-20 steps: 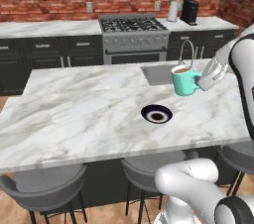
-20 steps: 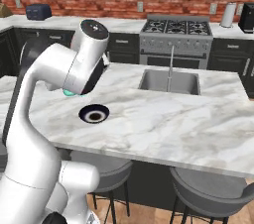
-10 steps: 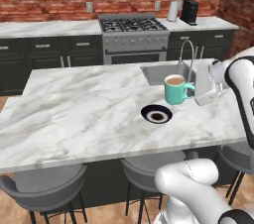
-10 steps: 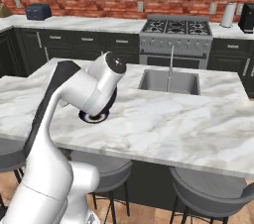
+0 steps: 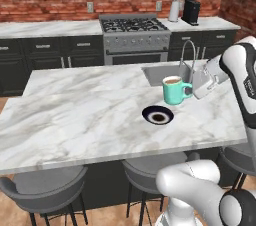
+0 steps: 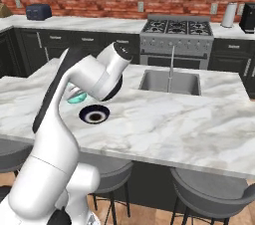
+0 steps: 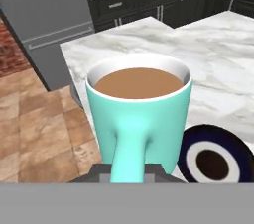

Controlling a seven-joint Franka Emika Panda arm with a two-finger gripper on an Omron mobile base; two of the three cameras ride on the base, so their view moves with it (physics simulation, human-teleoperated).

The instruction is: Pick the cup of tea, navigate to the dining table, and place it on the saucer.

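The teal cup of tea (image 5: 173,90), full of brown liquid, hangs upright just above the dining table (image 5: 75,115). My gripper (image 5: 192,91) is shut on its handle from the right. The dark saucer (image 5: 158,115) with a pale ring lies on the marble a little behind and to the left of the cup, apart from it. In the hand view the cup (image 7: 139,114) is close in front of the gripper (image 7: 128,171), with the saucer (image 7: 213,156) low to its right. From the right base, my arm hides most of the cup (image 6: 75,97), beside the saucer (image 6: 94,115).
A sink (image 5: 162,72) with a tall faucet (image 5: 188,55) is set into the table behind the cup. Grey stools (image 5: 45,190) line the near edge. A stove (image 5: 132,30) and dark cabinets stand along the brick back wall.
The arm has carried the cup leftward and a little lower, from high over the near side of the table to close by the saucer. The gripper has stayed shut on the handle.
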